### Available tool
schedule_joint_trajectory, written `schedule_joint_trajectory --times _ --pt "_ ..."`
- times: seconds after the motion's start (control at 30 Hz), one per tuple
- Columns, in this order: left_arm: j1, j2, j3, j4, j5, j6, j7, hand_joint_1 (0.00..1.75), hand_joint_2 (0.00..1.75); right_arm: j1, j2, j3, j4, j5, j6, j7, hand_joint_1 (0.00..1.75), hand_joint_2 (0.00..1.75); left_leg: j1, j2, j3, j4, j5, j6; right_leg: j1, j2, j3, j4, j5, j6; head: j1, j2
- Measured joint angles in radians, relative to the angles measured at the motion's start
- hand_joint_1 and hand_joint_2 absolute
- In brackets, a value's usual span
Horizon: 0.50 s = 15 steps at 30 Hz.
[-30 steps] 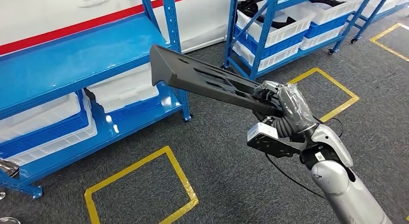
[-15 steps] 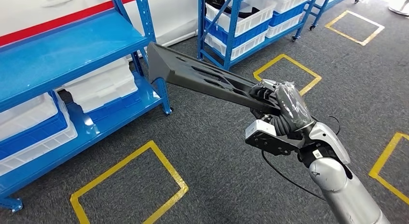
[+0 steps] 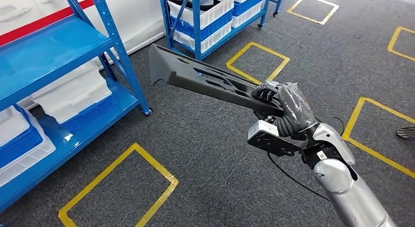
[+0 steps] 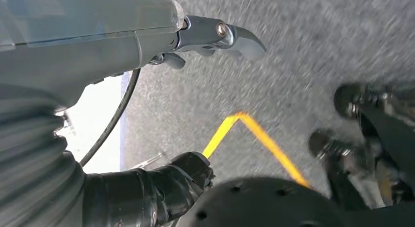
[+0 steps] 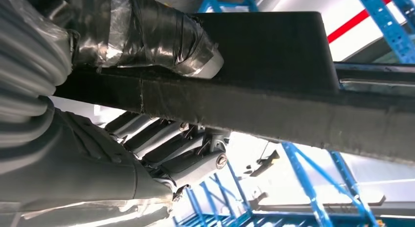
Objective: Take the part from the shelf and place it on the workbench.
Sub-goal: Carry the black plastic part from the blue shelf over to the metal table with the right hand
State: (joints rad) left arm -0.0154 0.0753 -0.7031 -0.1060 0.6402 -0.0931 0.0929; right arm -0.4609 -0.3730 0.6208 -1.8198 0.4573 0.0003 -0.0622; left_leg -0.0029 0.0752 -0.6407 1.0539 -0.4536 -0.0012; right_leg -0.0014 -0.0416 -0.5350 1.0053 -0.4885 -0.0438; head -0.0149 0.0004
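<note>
The part (image 3: 205,80) is a long dark grey plastic panel with slots. My right hand (image 3: 286,107) grips it at one end and holds it out over the carpet, its far end raised to the left. In the right wrist view the taped thumb (image 5: 147,36) lies across one face of the part (image 5: 274,104) and the fingers (image 5: 161,144) press the other face. My left hand (image 4: 98,51) hangs above the floor, thumb and dark fingers (image 4: 161,188) apart, with nothing in it.
A blue shelf (image 3: 54,51) with white and blue bins (image 3: 68,92) stands at the left. A second blue rack (image 3: 195,21) with bins is at the back. Yellow tape squares (image 3: 117,188) mark the grey carpet. A person's shoe (image 3: 406,133) shows at the right edge.
The whole picture has shifted: the camera has turned away from the shelves, which slide to the left. The part stays in my right hand at the same angle.
</note>
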Motion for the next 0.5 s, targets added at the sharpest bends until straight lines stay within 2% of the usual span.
schedule_joint_trajectory --times 0.07,0.1,0.13,0.17,0.2,0.23,0.27,0.3,0.33,0.37,0.43,0.47,0.5 --pt "0.002 -0.001 0.000 0.001 0.004 -0.001 -0.001 0.00 1.75 -0.004 0.005 0.001 0.002 -0.001 0.002 0.001 1.75 1.75 0.003 -0.054 -0.030 0.108 -0.103 -0.006 0.000 0.022 -0.031 0.000 0.028 -0.010 -0.001 0.000" --pt "0.004 -0.001 0.000 0.001 0.008 -0.001 -0.004 0.00 1.75 -0.005 0.008 0.001 0.003 -0.001 0.003 0.001 1.75 1.75 0.004 -0.065 -0.043 0.172 -0.138 -0.006 0.001 0.035 -0.048 0.001 0.041 -0.012 -0.001 0.000" --pt "0.005 -0.001 0.000 0.001 0.012 0.000 -0.010 0.00 1.75 -0.005 0.010 0.001 0.005 -0.002 0.004 0.001 1.75 1.75 0.004 -0.069 -0.049 0.222 -0.148 -0.006 0.003 0.049 -0.065 0.003 0.053 -0.013 -0.001 0.000" --pt "0.006 -0.001 0.000 0.001 0.017 0.000 -0.020 0.00 1.75 -0.005 0.010 0.001 0.006 -0.002 0.005 0.002 1.75 1.75 0.004 -0.070 -0.042 0.244 -0.134 -0.005 0.004 0.062 -0.082 0.005 0.064 -0.012 -0.002 0.000" --pt "0.007 0.000 0.000 0.001 0.020 0.000 -0.030 0.00 1.75 -0.005 0.010 0.002 0.007 -0.003 0.005 0.003 1.75 1.75 0.004 -0.073 -0.020 0.229 -0.104 -0.002 0.005 0.075 -0.098 0.007 0.075 -0.010 -0.002 0.000" --pt "0.008 0.000 0.000 0.002 0.022 0.000 -0.038 0.00 1.75 -0.005 0.011 0.002 0.007 -0.003 0.006 0.004 1.75 1.75 0.003 -0.082 0.019 0.181 -0.074 0.003 0.005 0.087 -0.112 0.011 0.085 -0.008 -0.002 0.000" --pt "0.008 0.003 0.000 0.002 0.023 0.000 -0.043 0.00 1.75 -0.005 0.012 0.002 0.007 -0.003 0.007 0.006 1.75 1.75 0.003 -0.103 0.069 0.107 -0.061 0.011 0.005 0.097 -0.125 0.016 0.094 -0.005 -0.002 0.000" --pt "0.009 0.006 0.000 0.003 0.024 0.000 -0.046 0.00 1.75 -0.007 0.016 0.002 0.007 -0.002 0.010 0.009 1.75 1.75 0.003 -0.123 0.118 0.031 -0.061 0.016 0.006 0.108 -0.135 0.020 0.103 -0.002 -0.001 0.000" --pt "0.009 0.010 0.000 0.005 0.026 -0.002 -0.047 0.00 1.75 -0.012 0.023 0.003 0.010 0.000 0.014 0.014 1.75 1.75 0.004 -0.138 0.152 -0.028 -0.070 0.020 0.005 0.117 -0.141 0.023 0.111 0.002 -0.001 0.000" --pt "0.009 0.015 0.000 0.006 0.029 -0.005 -0.048 0.00 1.75 -0.019 0.033 0.005 0.014 0.003 0.019 0.021 1.75 1.75 0.003 -0.145 0.171 -0.064 -0.082 0.023 0.004 0.126 -0.146 0.023 0.120 0.008 -0.001 0.000" --pt "0.005 0.027 0.001 0.007 0.040 -0.017 -0.048 0.00 1.75 -0.041 0.066 0.017 0.030 0.014 0.026 0.039 1.75 1.75 0.005 -0.122 0.174 -0.083 -0.073 0.027 0.002 0.144 -0.152 0.018 0.137 0.020 -0.001 0.000" --pt "0.002 0.035 0.001 0.008 0.045 -0.023 -0.046 0.00 1.75 -0.054 0.085 0.025 0.042 0.021 0.026 0.046 1.75 1.75 0.007 -0.108 0.173 -0.090 -0.063 0.031 0.003 0.138 -0.158 0.025 0.132 0.024 0.000 0.000" --pt "0.001 0.043 0.002 0.008 0.049 -0.029 -0.044 0.00 1.75 -0.067 0.106 0.035 0.056 0.027 0.026 0.054 1.75 1.75 0.009 -0.092 0.170 -0.097 -0.051 0.035 0.004 0.121 -0.172 0.050 0.111 0.027 0.001 0.000"
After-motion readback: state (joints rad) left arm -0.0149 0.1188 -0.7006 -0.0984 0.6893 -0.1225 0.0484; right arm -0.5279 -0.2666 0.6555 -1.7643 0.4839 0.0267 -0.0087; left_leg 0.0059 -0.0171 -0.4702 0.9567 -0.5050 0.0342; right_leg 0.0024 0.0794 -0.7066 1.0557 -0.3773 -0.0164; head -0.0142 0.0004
